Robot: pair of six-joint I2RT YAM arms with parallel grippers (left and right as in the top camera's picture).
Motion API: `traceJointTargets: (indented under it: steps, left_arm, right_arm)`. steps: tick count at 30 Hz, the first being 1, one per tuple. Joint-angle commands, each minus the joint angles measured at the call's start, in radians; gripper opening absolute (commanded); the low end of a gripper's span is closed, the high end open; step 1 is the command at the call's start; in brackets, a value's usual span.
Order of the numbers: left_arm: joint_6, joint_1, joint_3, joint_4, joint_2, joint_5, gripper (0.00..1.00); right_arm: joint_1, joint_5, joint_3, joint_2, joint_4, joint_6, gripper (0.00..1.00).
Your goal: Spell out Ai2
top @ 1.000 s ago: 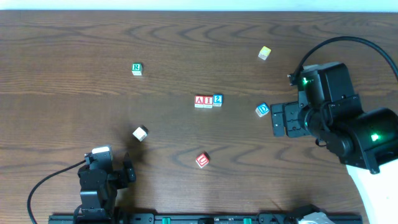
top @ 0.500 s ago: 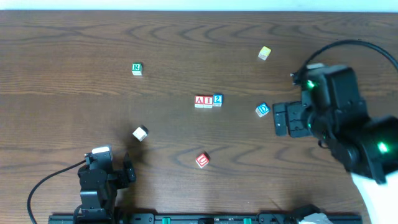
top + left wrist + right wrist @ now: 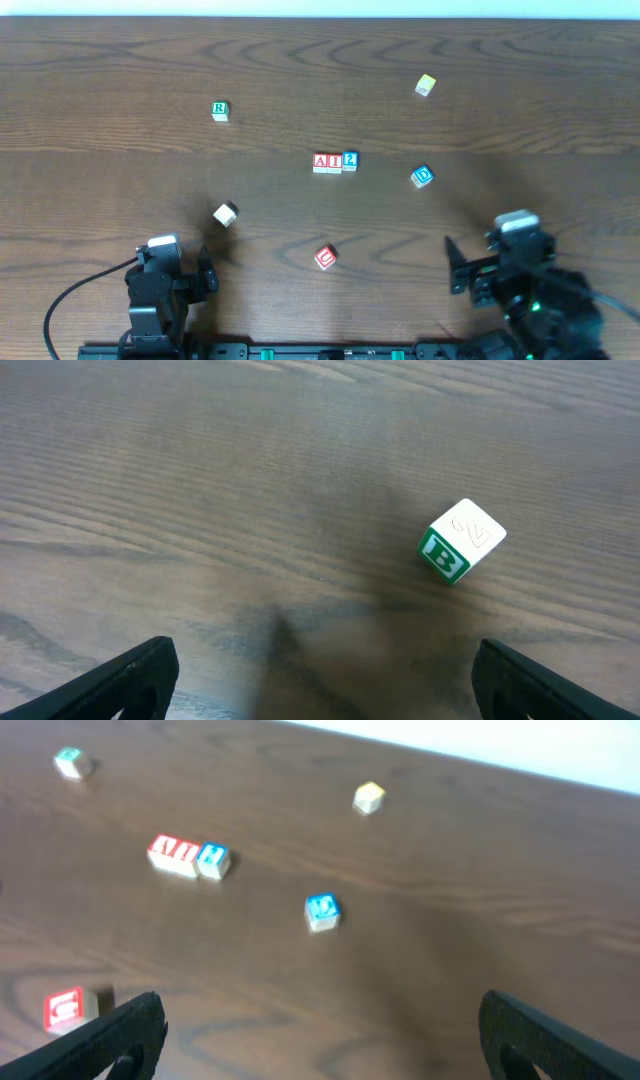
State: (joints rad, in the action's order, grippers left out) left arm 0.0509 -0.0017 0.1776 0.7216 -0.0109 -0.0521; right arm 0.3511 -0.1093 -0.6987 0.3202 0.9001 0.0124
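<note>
Three blocks stand in a row at the table's middle: a red A block (image 3: 321,162), a red I block (image 3: 334,162) and a blue 2 block (image 3: 350,160), touching side by side. In the right wrist view the row shows as the red pair (image 3: 174,855) and the blue block (image 3: 213,860). My left gripper (image 3: 205,277) is open and empty at the front left. My right gripper (image 3: 458,272) is open and empty at the front right, well apart from the row.
Loose blocks lie around: a green R block (image 3: 220,110), a yellow block (image 3: 426,85), a blue D block (image 3: 422,177), a red C block (image 3: 325,257), and a white block with a green B (image 3: 226,213), which also shows in the left wrist view (image 3: 460,541).
My right arm has pulled back from beside the blue D block to the front right of the table. The left arm and all blocks have not moved.
</note>
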Motion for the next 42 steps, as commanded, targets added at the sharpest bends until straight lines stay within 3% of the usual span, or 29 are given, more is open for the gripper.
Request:
traceJointTargets:
  steps: [1, 15, 42]
  left_arm:
    - [-0.011, 0.002, -0.016, 0.008, 0.006, 0.0, 0.95]
    - [-0.011, 0.002, -0.016, 0.008, 0.006, 0.0, 0.95]
    - [-0.011, 0.002, -0.016, 0.008, 0.007, 0.0, 0.95]
  right_arm:
    - [-0.006, 0.117, 0.135, -0.103, -0.037, -0.017, 0.99]
    - [0.002, 0.18, 0.47, -0.316, -0.12, 0.02, 0.99]
    - [0.0, 0.181, 0.533, -0.315, -0.142, 0.02, 0.99]
